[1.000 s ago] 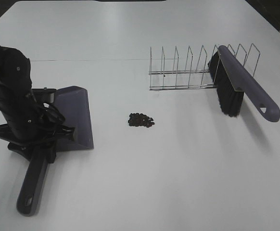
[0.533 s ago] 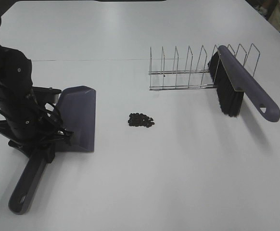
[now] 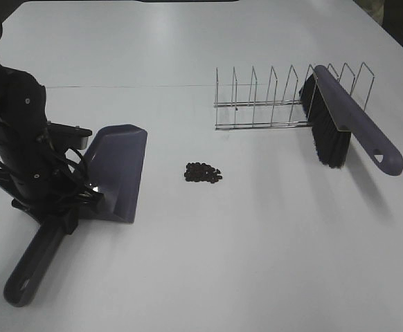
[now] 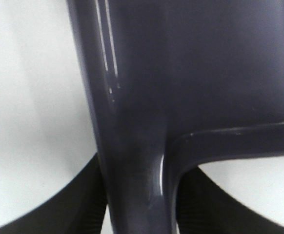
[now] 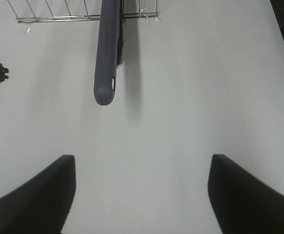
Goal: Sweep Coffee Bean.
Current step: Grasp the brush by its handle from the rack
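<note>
Progress early: left pincer point(image 3: 68, 207) clamped on dustpan point(image 3: 122, 169) handle; right pincer point(image 5: 142, 195) apart, empty; brush point(image 3: 354, 124) in rack point(image 3: 257, 104); coffee bean point(image 3: 203, 172) unswept.

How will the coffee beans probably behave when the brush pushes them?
The coffee beans are tiny and loose, so they would likely roll and scatter. The smooth white table probably lets them slide easily. So small, each is probably very light.
</note>
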Robot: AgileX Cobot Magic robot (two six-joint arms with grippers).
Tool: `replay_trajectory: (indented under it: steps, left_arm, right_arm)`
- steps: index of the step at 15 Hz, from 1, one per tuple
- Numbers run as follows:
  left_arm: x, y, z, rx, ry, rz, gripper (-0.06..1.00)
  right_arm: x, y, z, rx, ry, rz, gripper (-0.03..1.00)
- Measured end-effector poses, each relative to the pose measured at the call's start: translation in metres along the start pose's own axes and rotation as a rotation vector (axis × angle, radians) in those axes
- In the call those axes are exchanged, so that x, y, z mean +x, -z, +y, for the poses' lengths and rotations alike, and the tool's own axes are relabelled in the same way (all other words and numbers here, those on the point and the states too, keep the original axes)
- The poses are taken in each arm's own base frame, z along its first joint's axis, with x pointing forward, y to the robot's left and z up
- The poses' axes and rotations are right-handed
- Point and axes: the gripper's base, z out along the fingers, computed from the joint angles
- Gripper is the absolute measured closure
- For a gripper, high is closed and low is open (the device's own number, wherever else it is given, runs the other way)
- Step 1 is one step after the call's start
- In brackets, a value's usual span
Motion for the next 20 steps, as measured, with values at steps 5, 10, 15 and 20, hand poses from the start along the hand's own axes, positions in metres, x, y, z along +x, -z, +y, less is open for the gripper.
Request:
replay_trajectory:
  steps: [5, 10, 15, 20]
  left_arm:
    - [-0.001, 0.001, 0.001, -0.009, -0.039, -0.002, 0.58]
    - [-0.001, 0.001, 0.001, -0.009, -0.039, 0.000, 0.58]
    - [-0.001, 0.001, 0.001, -0.009, -0.040, 0.000, 0.58]
    - [-0.001, 0.001, 0.001, -0.009, -0.040, 0.000, 0.58]
  right_arm:
    - [-0.103, -0.073, 0.023, 0.028, 0.070, 0.235, 0.31]
    - [-0.156, -0.146, 0.041, 0.000, 0.182, 0.331, 0.38]
    - [-0.183, -0.217, 0.046, -0.105, 0.190, 0.393, 0.39]
    - [-0.182, -0.297, 0.033, -0.153, 0.193, 0.484, 0.39]
